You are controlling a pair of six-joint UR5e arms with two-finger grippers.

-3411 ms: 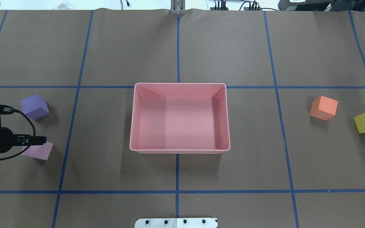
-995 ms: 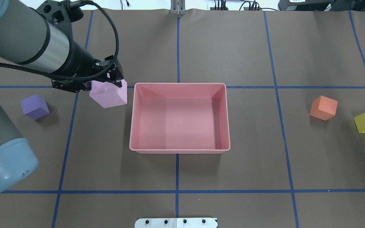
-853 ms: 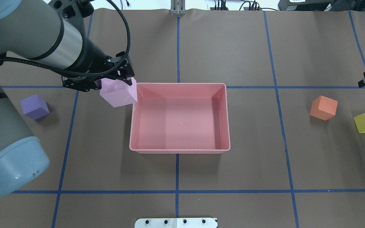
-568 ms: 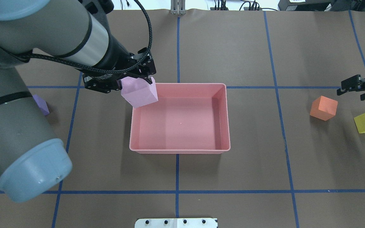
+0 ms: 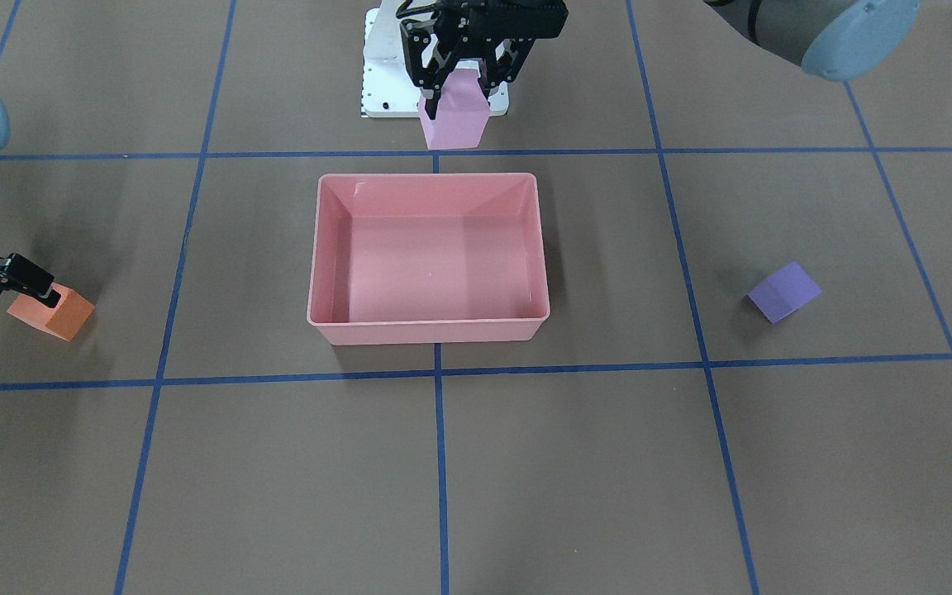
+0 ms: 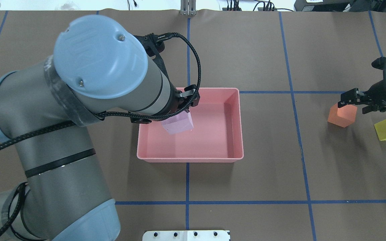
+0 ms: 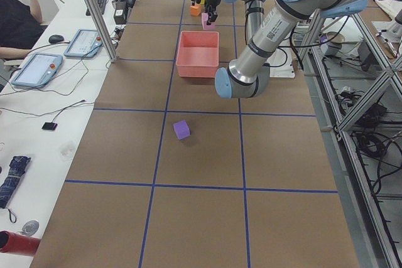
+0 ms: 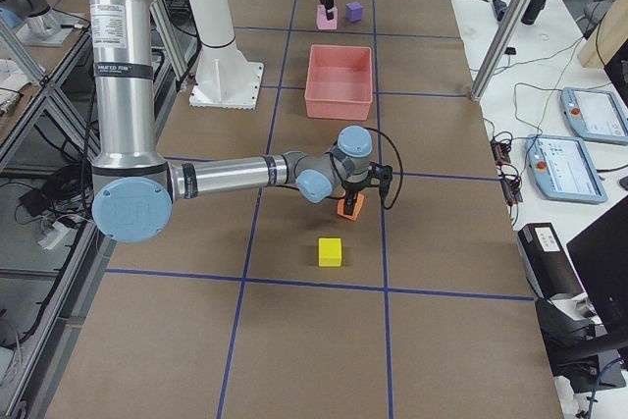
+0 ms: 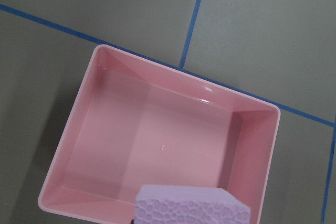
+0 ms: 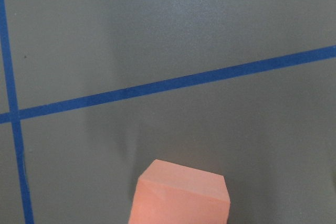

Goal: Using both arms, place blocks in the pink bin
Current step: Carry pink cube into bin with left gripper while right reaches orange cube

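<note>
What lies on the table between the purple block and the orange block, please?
The pink bin stands between the purple block and the orange block, roughly midway; the exterior front-facing view shows it best.

The left arm (image 6: 62,134) and right arm (image 8: 235,172) are grey tubes with light blue joint caps (image 6: 99,55); the big cap behind the left fingers (image 5: 428,87) carries small screws (image 6: 121,37) and a faint embossed logo. A black braided cable (image 6: 198,72) loops to just behind those fingers, and black bands (image 6: 59,163) ring the tube farther back. Both the left gripper (image 5: 459,91) and right gripper (image 6: 353,106) are black, and dark lettering (image 8: 106,68) marks the right arm's tube far from its fingers.
</note>
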